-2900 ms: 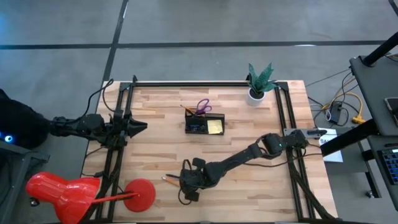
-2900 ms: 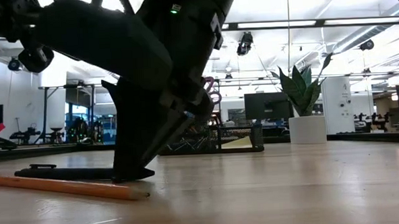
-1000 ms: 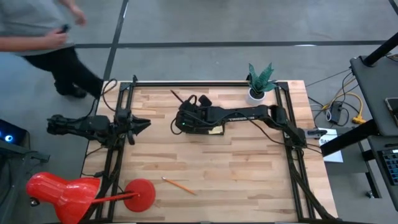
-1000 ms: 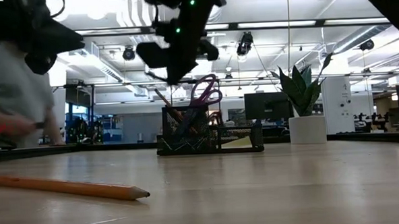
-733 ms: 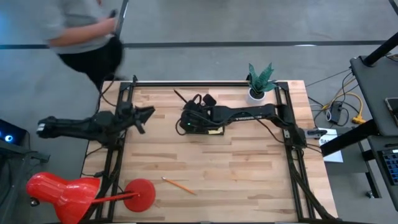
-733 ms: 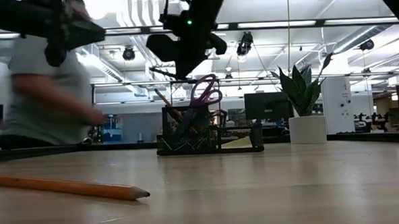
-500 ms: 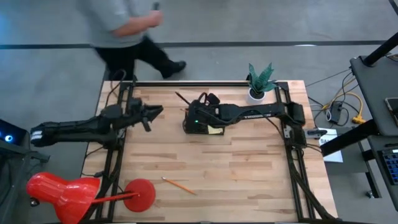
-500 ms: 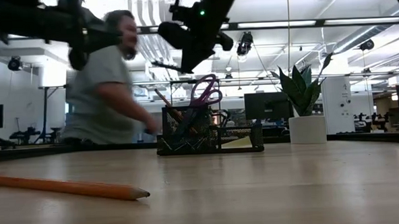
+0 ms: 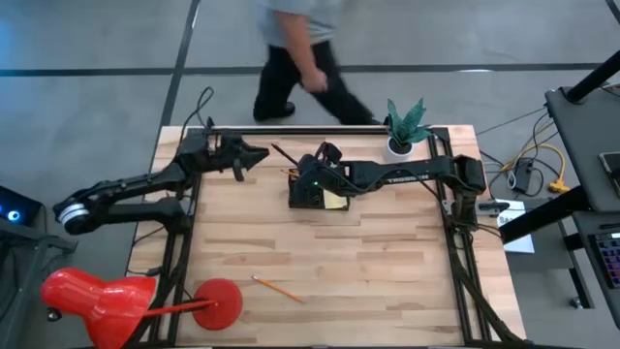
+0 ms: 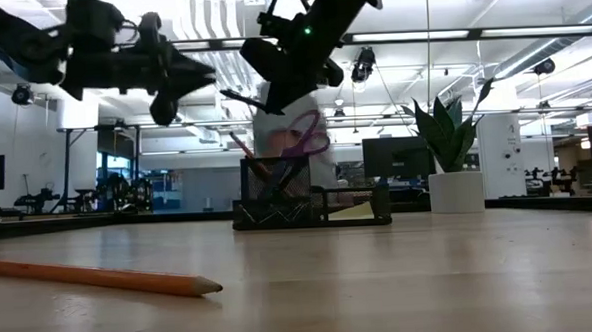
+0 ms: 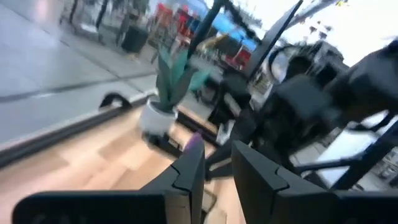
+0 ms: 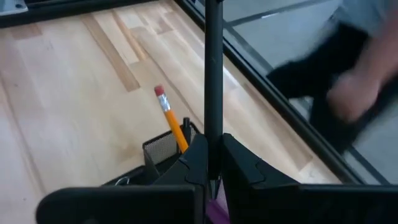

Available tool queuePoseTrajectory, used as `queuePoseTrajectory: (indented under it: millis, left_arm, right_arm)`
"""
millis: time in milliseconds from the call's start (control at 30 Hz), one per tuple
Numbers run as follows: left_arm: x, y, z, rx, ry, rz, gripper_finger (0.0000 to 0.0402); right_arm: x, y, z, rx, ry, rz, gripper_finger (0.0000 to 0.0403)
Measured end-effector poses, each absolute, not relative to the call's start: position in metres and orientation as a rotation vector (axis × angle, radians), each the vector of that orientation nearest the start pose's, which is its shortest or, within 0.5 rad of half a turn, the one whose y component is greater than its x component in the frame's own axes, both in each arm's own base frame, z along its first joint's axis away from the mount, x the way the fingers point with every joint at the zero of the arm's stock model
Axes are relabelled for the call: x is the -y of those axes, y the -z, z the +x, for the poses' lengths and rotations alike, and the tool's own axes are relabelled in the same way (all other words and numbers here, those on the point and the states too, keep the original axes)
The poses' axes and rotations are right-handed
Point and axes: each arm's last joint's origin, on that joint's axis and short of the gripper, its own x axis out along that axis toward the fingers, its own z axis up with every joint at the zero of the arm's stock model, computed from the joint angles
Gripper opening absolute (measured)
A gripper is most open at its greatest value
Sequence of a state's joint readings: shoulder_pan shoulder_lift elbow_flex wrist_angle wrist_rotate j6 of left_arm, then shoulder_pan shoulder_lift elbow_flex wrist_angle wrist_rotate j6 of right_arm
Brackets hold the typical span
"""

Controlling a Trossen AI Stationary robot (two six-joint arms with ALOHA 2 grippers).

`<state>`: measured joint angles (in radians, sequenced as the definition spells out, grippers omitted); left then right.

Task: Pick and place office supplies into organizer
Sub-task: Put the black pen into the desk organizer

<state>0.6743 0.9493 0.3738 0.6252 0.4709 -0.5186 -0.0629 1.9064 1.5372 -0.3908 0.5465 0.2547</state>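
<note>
The black mesh organizer (image 9: 318, 194) stands at the table's far middle. It holds purple scissors (image 10: 306, 136), an orange pencil (image 12: 171, 121) and a yellow sticky pad (image 9: 335, 200). My right gripper (image 9: 302, 174) hangs over the cup compartment, shut on a dark pen (image 9: 281, 153). My left gripper (image 9: 262, 153) is up in the air at the far left, pointing level toward the organizer. It is open, with nothing between its fingers (image 11: 189, 168). A second orange pencil (image 9: 278, 289) lies flat on the near part of the table. My right gripper pinches the dark pen near one end (image 12: 213, 146) between its two fingertips. The fingers come from the table's right, slanting down. The pen's long part (image 10: 235, 99) sticks out beyond the fingertips toward the far left. It is lifted clear above the organizer.
A white plant pot (image 9: 399, 145) stands at the far right. A red lamp (image 9: 107, 301) sits at the near left corner. A person (image 9: 300, 48) walks just beyond the far edge. Bare wood lies between the organizer and the near edge.
My left gripper has swung from the table's left edge toward the far edge and rightward, nearer the organizer, staying level. My right gripper has carried the pen toward the far edge, over the organizer. The person has walked rightward along the far side.
</note>
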Motion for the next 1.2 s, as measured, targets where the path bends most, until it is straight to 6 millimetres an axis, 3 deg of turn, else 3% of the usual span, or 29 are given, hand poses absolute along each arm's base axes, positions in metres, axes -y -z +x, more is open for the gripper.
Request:
queuePoseTrajectory:
  millis: [200, 567, 833, 1033, 1200]
  left_arm:
    - [-0.118, -0.228, 0.17, 0.034, -0.194, -0.53, 0.008]
    - [-0.125, -0.225, 0.173, 0.033, -0.243, -0.531, 0.0181]
    - [-0.14, -0.221, 0.182, 0.152, -0.237, -0.543, 0.0185]
    - [-0.147, -0.218, 0.193, 0.12, -0.202, -0.557, 0.0184]
    - [-0.152, -0.224, 0.199, 0.128, -0.191, -0.537, 0.0152]
  right_arm:
    - [0.046, -0.259, 0.424, -0.65, 0.658, 0.038, 0.0013]
    - [0.047, -0.261, 0.426, -0.623, 0.632, 0.036, 0.0026]
    - [0.051, -0.261, 0.427, -0.62, 0.597, 0.048, 0.0027]
    - [0.051, -0.261, 0.427, -0.614, 0.595, 0.051, 0.0028]
    - [0.051, -0.261, 0.427, -0.615, 0.597, 0.054, 0.0029]
